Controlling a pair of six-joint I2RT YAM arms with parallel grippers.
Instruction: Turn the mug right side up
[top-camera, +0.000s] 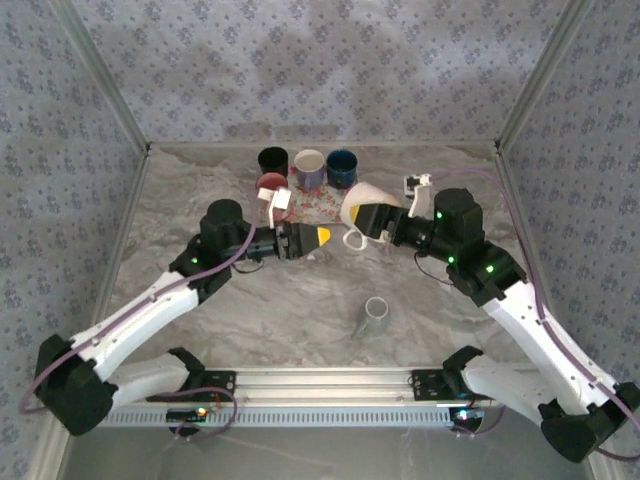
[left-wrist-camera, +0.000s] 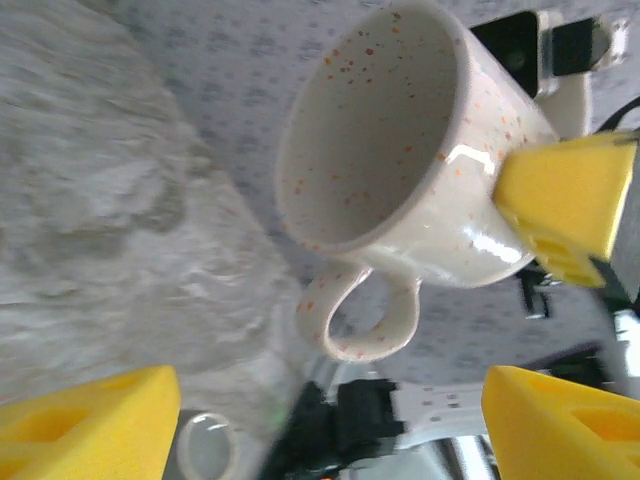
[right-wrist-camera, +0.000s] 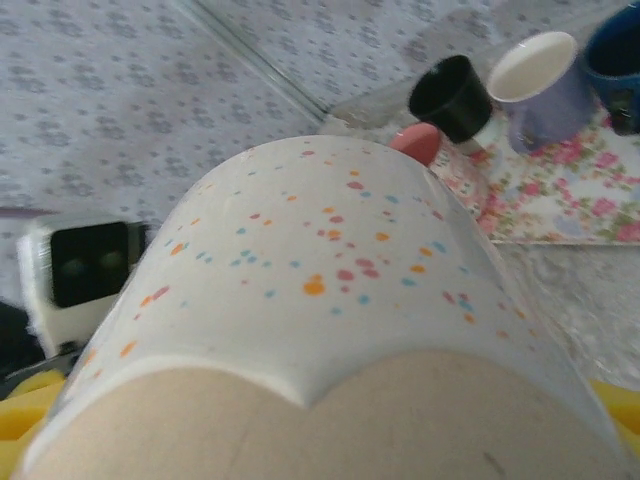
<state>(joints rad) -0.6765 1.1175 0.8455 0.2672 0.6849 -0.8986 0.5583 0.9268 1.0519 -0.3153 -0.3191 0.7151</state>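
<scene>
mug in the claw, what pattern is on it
The mug is cream with orange, pink and blue speckles, clearest in the right wrist view.

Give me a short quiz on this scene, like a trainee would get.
1. True or false: the speckled mug stands on the table.
2. Which one holds the mug? A: left tool. B: right tool.
3. Fill in: the left tool's jaws are ____.
Key: 1 false, it is held up and tilted; 2 B; 3 open.
</scene>
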